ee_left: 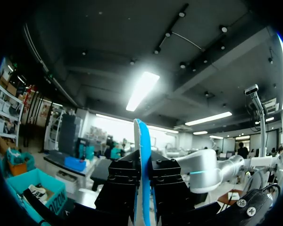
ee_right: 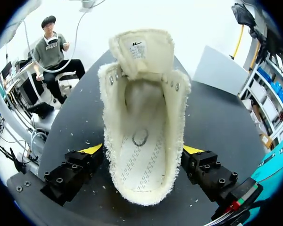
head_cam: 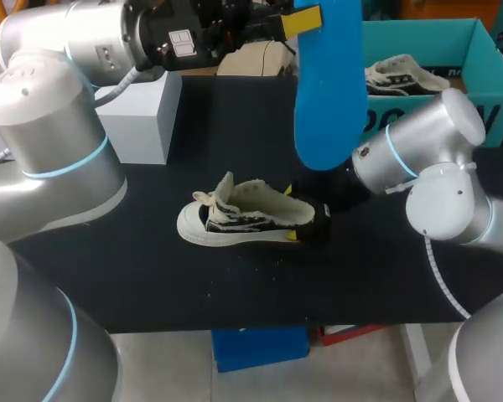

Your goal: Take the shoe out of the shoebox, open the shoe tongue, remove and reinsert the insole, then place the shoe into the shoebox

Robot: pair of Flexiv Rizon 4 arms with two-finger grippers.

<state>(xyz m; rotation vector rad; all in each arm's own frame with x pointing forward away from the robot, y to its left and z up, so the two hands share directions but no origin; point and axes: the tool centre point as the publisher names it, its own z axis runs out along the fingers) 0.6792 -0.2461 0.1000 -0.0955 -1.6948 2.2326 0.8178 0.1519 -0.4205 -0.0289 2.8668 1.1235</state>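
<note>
1. My left tool (ee_left: 142, 172) is clamped on the blue insole (head_cam: 329, 92), held upright above the counter (head_cam: 151, 251).
2. My right tool (ee_right: 142, 149) is clamped on the heel of the shoe (head_cam: 235, 219), which sits at the counter's middle.

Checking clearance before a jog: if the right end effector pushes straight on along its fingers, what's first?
The shoe: its heel sits between the right end effector's fingers, both seemingly touching its sides. Beyond the toe only bare table shows, though depth there is unclear.
</note>
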